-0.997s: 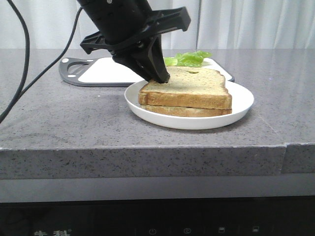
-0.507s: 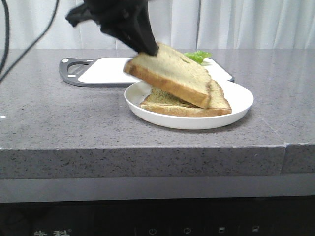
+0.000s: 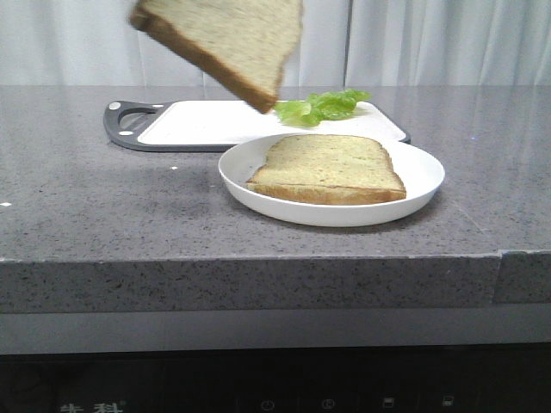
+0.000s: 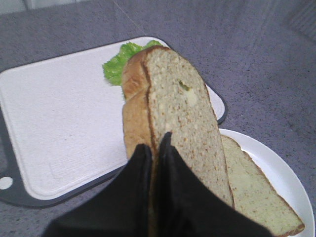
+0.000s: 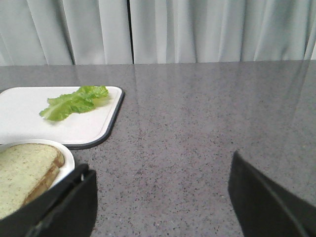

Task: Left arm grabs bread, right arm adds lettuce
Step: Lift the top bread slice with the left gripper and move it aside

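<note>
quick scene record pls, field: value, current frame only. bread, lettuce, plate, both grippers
held bread: thick speckled tan toast slice with brown crust, lifted clear of the plate, tilted
left gripper: glossy black left gripper, jaws shut on the toast's edge
plate: round white plate holding the thinner toast slice
lettuce: bright green ruffled lettuce leaf, on the white cutting board with dark rim, untouched
right gripper: dark stubby right gripper, jaws open, empty, above the grey counter
</note>
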Motion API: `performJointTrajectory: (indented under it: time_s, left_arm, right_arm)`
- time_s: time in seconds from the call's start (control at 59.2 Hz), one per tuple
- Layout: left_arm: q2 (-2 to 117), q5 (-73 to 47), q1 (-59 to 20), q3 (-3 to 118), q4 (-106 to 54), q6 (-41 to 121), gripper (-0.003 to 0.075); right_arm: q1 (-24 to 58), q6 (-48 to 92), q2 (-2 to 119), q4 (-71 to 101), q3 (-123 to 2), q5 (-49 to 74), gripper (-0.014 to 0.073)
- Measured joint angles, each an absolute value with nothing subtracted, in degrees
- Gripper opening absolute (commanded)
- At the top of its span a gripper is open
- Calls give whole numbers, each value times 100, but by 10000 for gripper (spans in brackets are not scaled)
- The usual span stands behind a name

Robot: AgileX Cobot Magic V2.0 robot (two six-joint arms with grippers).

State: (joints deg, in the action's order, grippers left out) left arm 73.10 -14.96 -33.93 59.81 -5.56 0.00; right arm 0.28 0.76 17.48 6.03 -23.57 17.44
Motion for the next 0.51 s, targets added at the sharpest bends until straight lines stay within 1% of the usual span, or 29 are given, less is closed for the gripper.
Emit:
performJointTrajectory:
  time_s: [0.118, 0.254, 0.372, 0.507]
  left_arm:
    - [6461, -1146, -3218, 5193, -402, 0, -21]
    - [5487, -1038, -2924, 4476, -169, 0, -21]
    - [4745, -1038, -2670, 4010, 0, 0, -21]
    - [4066, -1038, -2565, 3708, 74, 0, -21]
  right_arm:
    - [28, 76, 2199, 603, -2392, 1744, 566]
    - [28, 76, 2933, 603, -2615, 1733, 566]
    - [28, 237, 3762, 603, -3011, 1723, 566]
    - [28, 454, 4830, 603, -3582, 1673, 566]
